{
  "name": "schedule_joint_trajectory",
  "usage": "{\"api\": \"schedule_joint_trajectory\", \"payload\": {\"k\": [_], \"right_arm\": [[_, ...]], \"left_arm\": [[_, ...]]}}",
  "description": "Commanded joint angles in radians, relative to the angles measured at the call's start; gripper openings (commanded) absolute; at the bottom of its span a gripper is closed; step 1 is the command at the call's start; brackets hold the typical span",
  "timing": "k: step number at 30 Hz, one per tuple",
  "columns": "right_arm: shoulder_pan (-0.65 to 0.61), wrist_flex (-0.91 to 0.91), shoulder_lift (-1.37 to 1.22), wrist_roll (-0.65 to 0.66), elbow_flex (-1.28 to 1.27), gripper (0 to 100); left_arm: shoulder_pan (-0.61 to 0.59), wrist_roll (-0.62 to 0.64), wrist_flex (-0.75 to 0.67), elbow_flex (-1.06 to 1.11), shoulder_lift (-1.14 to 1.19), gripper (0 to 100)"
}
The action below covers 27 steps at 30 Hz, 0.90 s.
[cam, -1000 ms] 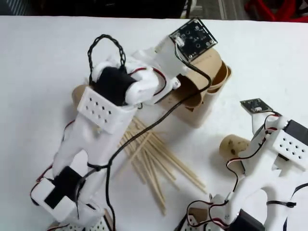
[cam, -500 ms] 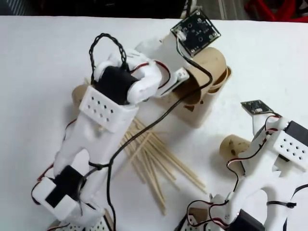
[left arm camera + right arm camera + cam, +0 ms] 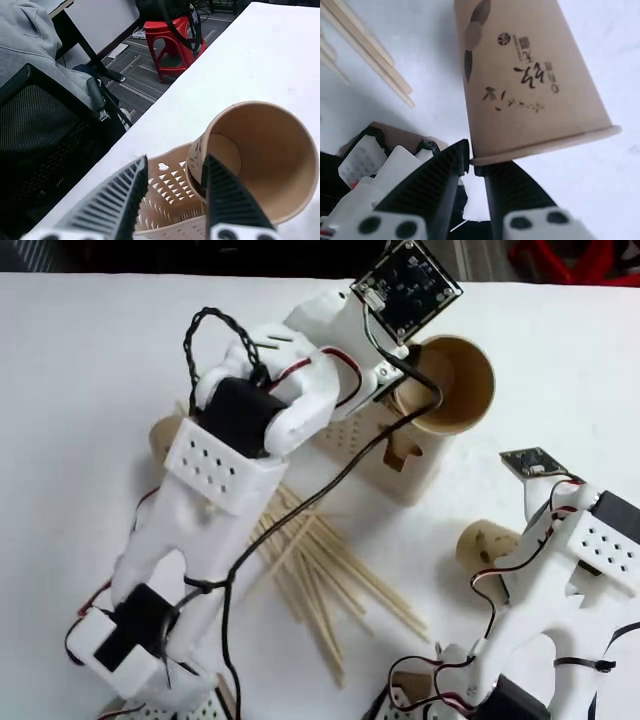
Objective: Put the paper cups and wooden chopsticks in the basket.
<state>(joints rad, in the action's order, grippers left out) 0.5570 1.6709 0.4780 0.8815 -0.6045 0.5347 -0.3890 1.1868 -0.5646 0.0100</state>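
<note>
Well, from up high I see my left arm [image 3: 225, 445] over the basket [image 3: 405, 468], which sits near the far edge of the table [image 3: 80, 360]. One paper cup [image 3: 455, 390] is mouth up above the basket, right at that arm's tip. The wooden chopsticks [image 3: 320, 575] lie in a heap near the middle of the table. A second cup [image 3: 482, 543] lies on its side toward the front right corner, beside my right arm [image 3: 590, 550].

From the left wrist, my left gripper [image 3: 175, 162] is wide apart. The paper cup leans on one finger [image 3: 225, 200], with the basket just below.

From the right wrist, my right gripper [image 3: 474, 157] is almost closed and nips the second cup's rim.
</note>
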Motion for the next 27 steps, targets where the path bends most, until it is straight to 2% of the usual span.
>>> {"api": "schedule_joint_trajectory", "payload": {"k": [1, 11, 18, 27], "right_arm": [[0.008, -0.008, 0.035, 0.011, 0.021, 2.0], [0.056, 0.007, 0.035, 0.011, 0.189, 2.0], [0.070, 0.005, 0.044, 0.011, 0.204, 2.0], [0.099, -0.002, 0.263, 0.011, 0.267, 2.0]], "left_arm": [[0.018, 0.014, -0.009, -0.043, -0.013, 18], [0.012, 0.014, 0.025, -0.043, -0.010, 18], [0.028, 0.066, -0.020, -0.031, 0.042, 19], [-0.016, 0.069, -0.060, -0.133, 0.206, 18]]}}
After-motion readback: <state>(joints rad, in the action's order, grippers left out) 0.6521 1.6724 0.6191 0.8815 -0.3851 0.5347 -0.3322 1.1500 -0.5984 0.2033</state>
